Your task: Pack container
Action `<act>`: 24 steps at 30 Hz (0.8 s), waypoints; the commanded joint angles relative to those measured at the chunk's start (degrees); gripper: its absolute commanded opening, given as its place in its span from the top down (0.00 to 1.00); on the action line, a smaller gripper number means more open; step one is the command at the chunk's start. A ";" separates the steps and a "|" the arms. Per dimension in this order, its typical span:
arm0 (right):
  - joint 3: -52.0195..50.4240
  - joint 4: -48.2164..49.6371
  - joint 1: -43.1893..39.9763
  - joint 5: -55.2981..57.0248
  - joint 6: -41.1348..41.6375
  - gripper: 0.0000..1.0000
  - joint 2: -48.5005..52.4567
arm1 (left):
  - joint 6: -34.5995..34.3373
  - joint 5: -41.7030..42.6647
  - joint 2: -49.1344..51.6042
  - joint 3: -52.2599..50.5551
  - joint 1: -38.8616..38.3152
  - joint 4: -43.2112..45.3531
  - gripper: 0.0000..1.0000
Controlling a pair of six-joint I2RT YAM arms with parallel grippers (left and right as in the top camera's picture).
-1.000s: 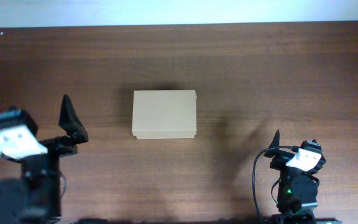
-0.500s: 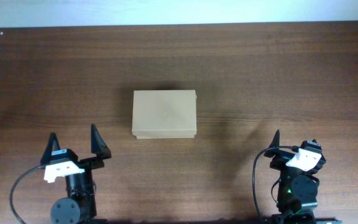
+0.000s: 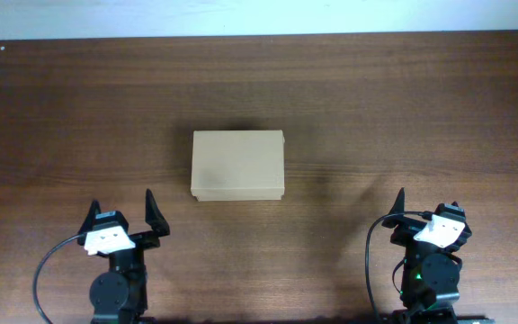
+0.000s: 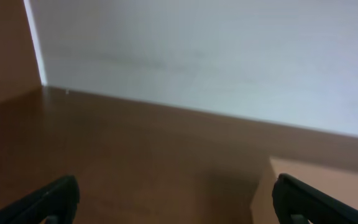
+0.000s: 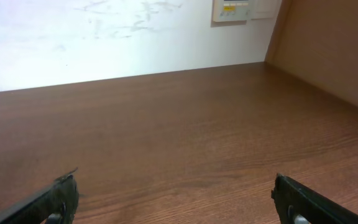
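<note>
Cardboard box [image 3: 238,166]: tan, plain, lying flat near the middle of the table [image 3: 403,99], a little left of centre, lid down.
Box in left wrist view: only the far-left corner [image 4: 319,186] shows, low at the right.
Left gripper [image 3: 122,205]: at the near edge, fingers spread wide with nothing between them; near the box's near-left corner but apart from it.
Right gripper [image 3: 428,205]: at the near edge on the far right, fingers spread wide and empty, well apart from the box.
Contents: hidden, since the lid is down; no loose item to pack shows anywhere on the wood.
Done so far: cannot tell from the outside. With the lid shut and both arms drawn back, this reads as either the very start or the finish.
Left to do: if unpacked, the lid has to come up, an item has to go in, and the lid has to be shut again.
Far edge: the table meets a white wall [image 3: 241,18], with bare wood between it and the box.
Sides: a brown side panel [image 5: 334,50] rises at the right in the right wrist view; another stands at the left in the left wrist view.
Room: bare wood on every side of the box, so either arm has an unblocked path in.
Closer arm: the left, by my reckoning.
</note>
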 commanded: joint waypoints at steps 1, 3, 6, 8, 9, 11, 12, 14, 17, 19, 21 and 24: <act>-0.52 0.00 -0.42 0.72 0.22 0.01 -0.50 | -0.09 -0.22 -0.57 -0.50 0.33 -2.67 0.00; -0.52 0.00 -0.42 0.72 0.22 0.01 -0.50 | -0.07 -0.22 -0.57 -0.50 0.33 -5.68 0.00; -0.52 0.00 -0.42 0.72 0.22 0.01 -0.50 | -0.09 -0.22 -0.52 -0.48 0.33 -5.44 0.00; -0.52 0.00 -0.42 0.72 0.22 0.01 -0.50 | -0.09 -0.22 -0.48 -0.48 0.33 -5.44 0.00; -0.52 0.00 -0.42 0.72 0.22 0.01 -0.50 | -0.07 -0.22 -0.48 -0.48 0.33 -5.44 0.00; -0.52 0.00 -0.42 0.72 0.22 0.01 -0.50 | -0.09 -0.22 -0.48 -0.48 0.33 -5.44 0.00; -0.52 0.00 -0.42 0.72 0.22 0.01 -0.50 | -0.09 -0.22 -0.48 -0.48 0.33 -5.44 0.00; -0.52 0.00 -0.42 0.72 0.22 0.01 -0.50 | -0.09 -0.22 -0.48 -0.48 0.33 -5.44 0.01; -0.52 0.00 -0.42 0.72 0.22 0.01 -0.50 | -0.09 -0.22 -0.48 -0.48 0.33 -5.44 0.00; -0.52 0.00 -0.42 0.72 0.22 0.01 -0.50 | -0.09 -0.22 -0.48 -0.48 0.33 -5.44 0.00; -0.52 0.00 -0.42 0.72 0.22 0.01 -0.50 | -0.09 -0.22 -0.48 -0.48 0.33 -5.44 0.00; -0.52 0.00 -0.42 0.72 0.22 0.01 -0.50 | -0.09 -0.22 -0.48 -0.48 0.33 -5.44 0.00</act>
